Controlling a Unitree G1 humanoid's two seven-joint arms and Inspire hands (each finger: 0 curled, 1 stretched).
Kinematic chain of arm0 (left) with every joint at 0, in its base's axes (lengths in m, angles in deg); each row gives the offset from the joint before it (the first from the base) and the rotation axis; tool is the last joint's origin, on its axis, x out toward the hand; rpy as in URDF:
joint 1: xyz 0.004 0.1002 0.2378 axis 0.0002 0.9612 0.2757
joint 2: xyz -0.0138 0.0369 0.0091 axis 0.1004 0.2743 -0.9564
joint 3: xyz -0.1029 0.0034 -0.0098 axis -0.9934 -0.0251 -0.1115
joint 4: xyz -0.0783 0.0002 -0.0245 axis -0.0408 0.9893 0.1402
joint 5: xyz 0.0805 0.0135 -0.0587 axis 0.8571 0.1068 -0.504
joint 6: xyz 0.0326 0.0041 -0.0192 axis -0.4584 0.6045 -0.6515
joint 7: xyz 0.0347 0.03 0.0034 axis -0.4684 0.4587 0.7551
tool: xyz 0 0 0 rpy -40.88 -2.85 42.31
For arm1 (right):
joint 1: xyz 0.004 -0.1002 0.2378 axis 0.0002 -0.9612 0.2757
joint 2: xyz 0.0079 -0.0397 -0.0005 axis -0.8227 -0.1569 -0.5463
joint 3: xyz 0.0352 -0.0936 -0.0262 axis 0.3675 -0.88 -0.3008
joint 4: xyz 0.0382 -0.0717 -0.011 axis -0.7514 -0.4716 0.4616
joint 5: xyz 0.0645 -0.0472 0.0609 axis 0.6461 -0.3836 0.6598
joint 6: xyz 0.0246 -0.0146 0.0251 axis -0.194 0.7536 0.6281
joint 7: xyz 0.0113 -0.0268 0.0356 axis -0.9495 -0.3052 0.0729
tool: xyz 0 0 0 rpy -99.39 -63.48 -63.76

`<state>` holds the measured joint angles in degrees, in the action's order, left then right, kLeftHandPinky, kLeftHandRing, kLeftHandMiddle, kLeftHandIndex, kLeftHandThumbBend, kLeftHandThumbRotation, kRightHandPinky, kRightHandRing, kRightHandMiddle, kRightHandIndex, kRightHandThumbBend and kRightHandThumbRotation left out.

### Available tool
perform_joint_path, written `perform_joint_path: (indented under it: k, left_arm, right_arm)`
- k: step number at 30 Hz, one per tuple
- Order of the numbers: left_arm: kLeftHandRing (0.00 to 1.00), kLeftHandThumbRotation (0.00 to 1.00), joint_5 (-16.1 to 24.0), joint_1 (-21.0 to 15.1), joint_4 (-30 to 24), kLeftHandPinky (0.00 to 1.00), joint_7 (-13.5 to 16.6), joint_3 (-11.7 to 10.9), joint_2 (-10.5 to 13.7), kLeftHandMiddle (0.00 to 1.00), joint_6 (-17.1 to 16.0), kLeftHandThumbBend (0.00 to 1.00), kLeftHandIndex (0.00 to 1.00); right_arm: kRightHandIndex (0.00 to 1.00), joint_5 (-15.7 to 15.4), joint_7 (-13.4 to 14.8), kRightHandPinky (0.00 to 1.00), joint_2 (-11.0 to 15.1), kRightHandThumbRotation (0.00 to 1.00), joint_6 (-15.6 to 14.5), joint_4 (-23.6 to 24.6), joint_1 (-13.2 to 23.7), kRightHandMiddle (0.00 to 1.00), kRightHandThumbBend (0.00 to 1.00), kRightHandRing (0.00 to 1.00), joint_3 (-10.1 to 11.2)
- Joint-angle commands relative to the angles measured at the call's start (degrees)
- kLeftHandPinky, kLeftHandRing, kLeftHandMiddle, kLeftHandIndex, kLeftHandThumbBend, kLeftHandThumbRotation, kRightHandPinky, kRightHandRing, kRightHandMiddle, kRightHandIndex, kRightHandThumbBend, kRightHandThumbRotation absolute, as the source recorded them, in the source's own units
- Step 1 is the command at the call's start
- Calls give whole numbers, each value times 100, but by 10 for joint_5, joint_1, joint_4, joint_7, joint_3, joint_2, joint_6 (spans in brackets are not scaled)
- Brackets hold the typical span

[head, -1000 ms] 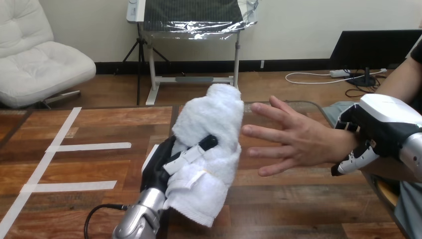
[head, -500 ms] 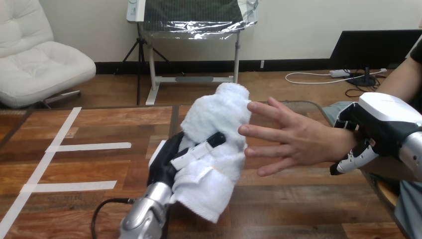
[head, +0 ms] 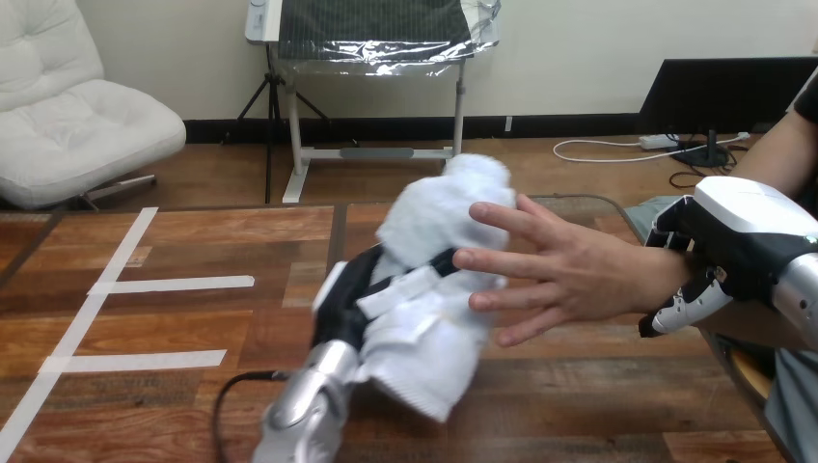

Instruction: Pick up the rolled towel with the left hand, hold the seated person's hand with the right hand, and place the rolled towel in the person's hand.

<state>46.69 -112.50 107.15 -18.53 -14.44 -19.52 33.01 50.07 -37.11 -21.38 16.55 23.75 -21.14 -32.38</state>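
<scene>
Here the rolled towel point(head: 436, 318) is being held up above the wooden table point(head: 174, 333) near the middle of the view. Its long axis is running steeply from a lower end hanging toward the robot up to a rounded top end that is pointing away from the robot and leaning a little toward the view's right. The left hand point(head: 340, 294) is gripping the roll about halfway along. Its dark palm is sitting against the towel's left side, and its fingers point(head: 410, 286) are curling across the front of the cloth, with the silver left forearm point(head: 304, 415) rising from the bottom edge beneath it. The person's hand point(head: 579, 275) is reaching in from the right, open, with its fingers spread and pointing left. The fingertips are overlapping the towel's upper right part, though the blur there is making it hard to say whether they are actually pressing on the cloth. The right hand point(head: 738, 236) is sitting at the person's wrist. Its white shell is lying over the top and its fingers point(head: 680, 309) are hooking underneath, so it appears to be closing round that wrist. White tape strips point(head: 169, 285) are lying on the table's left part, well apart from the towel.
</scene>
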Motion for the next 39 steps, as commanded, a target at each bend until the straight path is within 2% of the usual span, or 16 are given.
perform_joint_path:
  k: [1,7,12,16,28,39]
  left_arm:
    - [31,7,12,-103,-3,22,2,18,-37,38,-34,69,48]
    - [31,3,7,-119,5,22,-1,13,-54,39,-25,66,49]
    - [31,1,-1,-133,16,22,-9,11,-73,39,-19,64,49]
    - [31,0,0,-143,25,22,-3,15,-85,38,-18,64,49]
    - [32,5,4,-159,42,23,12,24,-117,38,-23,68,46]
    - [31,8,-12,-157,46,22,4,25,-138,38,-23,72,45]
  right_arm:
    - [50,-6,-1,38,9,0,-9,51,36,52,80,45,20]
    - [51,-8,-7,40,4,0,-22,57,42,53,78,47,18]
    - [52,-8,-7,41,4,0,-19,63,46,54,78,48,17]
    - [51,-2,-2,42,3,0,-10,64,46,54,79,48,21]
    - [50,4,-4,41,0,0,-15,71,46,53,79,47,25]
    - [49,2,-4,41,2,0,-14,75,42,53,80,47,27]
